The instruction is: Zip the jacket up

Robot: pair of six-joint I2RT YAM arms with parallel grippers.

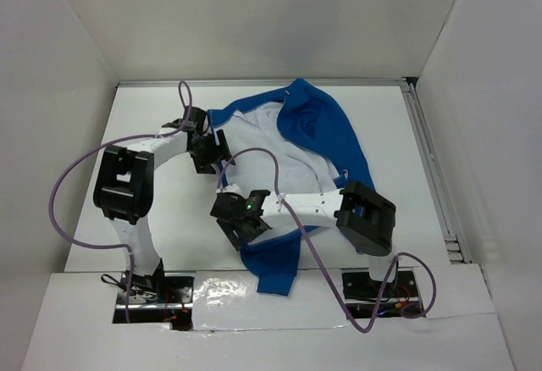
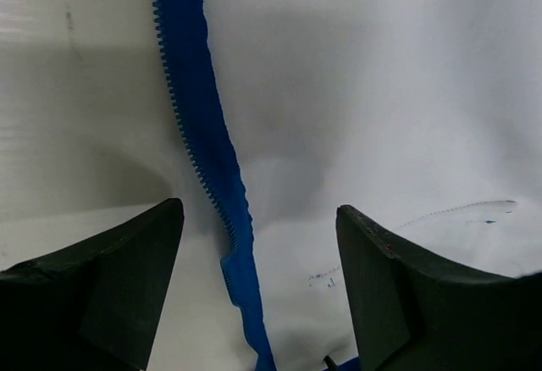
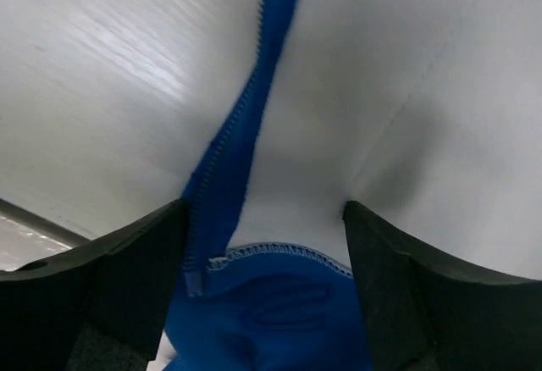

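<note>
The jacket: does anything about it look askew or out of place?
Yes. The jacket lies open and bunched, pale lining up, skewed across the table. Its zipper edge runs wavy, not straight.

A robot lab's test cell: a white desk boxed in by plain white panels, the left arm and right arm bolted at its near edge, loose purple cables.

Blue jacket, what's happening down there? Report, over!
Left gripper open, right gripper open, both straddling toothed blue zipper edge. Royal-blue soft fabric jacket lying open, unzipped, pale lining up. Nothing seen in the way.
</note>
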